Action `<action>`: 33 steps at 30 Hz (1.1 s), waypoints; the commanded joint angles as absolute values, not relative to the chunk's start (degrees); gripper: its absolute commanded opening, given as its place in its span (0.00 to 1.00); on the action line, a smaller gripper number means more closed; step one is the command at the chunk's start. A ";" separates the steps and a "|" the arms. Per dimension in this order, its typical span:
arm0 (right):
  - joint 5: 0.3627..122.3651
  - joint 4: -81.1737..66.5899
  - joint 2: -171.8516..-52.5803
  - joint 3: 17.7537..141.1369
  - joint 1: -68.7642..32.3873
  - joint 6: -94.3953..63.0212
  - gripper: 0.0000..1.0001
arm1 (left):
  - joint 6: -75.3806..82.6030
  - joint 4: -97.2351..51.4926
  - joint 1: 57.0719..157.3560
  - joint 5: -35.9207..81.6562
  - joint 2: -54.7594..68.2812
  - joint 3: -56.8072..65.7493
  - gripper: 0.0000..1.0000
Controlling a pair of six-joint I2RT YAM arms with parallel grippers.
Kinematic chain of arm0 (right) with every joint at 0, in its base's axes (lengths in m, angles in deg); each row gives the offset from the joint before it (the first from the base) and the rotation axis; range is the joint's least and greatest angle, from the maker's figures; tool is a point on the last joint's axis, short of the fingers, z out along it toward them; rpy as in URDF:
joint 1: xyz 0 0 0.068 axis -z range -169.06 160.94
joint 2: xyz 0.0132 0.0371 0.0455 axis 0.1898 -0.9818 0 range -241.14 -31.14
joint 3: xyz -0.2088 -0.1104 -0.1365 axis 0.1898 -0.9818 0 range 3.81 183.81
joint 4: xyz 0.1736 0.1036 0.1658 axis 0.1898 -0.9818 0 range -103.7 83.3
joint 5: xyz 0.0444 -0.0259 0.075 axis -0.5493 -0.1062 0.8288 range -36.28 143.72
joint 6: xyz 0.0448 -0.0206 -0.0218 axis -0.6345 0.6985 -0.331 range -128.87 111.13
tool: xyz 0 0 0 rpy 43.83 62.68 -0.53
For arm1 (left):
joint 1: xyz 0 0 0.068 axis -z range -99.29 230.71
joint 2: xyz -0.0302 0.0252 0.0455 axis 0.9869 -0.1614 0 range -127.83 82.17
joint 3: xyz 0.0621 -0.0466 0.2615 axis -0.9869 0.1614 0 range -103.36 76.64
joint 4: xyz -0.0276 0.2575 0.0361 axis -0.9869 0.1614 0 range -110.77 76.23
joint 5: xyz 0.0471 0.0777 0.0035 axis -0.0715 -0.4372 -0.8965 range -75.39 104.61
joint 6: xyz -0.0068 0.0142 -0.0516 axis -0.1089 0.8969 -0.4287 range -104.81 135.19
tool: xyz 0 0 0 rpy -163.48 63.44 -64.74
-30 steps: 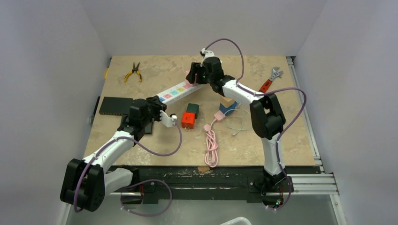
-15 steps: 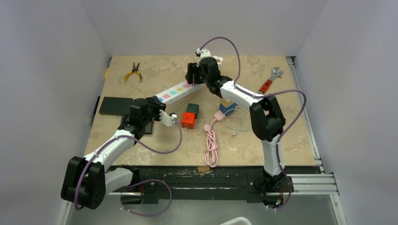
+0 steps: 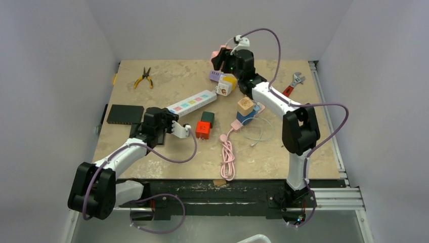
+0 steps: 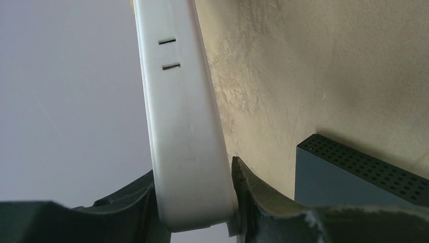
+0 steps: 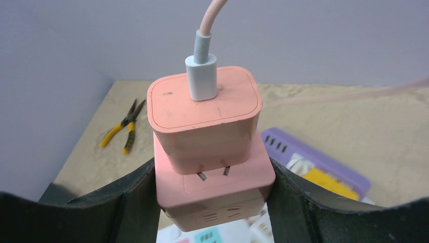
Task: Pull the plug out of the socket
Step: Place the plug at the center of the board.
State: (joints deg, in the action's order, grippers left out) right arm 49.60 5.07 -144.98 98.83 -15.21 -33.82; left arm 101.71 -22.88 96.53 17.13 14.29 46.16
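Pink socket cube (image 5: 215, 190), pinched in my right gripper (image 5: 212, 205), half hid the plug (image 5: 205, 114) prongs. My left gripper (image 4: 195, 202) clamped a cropped power strip (image 4: 177, 111).

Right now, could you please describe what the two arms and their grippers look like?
Both arms have white links and bulky black joint housings, the left arm and the right arm alike. A thin purple cable loops loosely along each. The fingers are dark, matte and slightly scuffed at the edges. No markings are legible.
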 commanded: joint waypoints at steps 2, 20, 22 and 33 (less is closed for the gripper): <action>51.50 8.51 -138.81 95.20 -20.50 -29.55 0.00 | 102.91 -19.63 96.88 7.54 6.95 46.40 0.00; 55.88 -5.81 -126.68 81.46 -27.93 -24.01 0.00 | 100.29 -28.31 96.21 -2.84 -8.70 35.31 0.00; 54.59 -8.55 -125.92 80.64 -27.99 -23.88 0.00 | 99.00 -27.96 96.02 -4.02 -10.05 34.11 0.05; 47.94 -11.28 -129.05 74.25 -27.97 -25.73 0.00 | 90.89 -19.63 95.92 -3.70 -9.17 30.28 0.50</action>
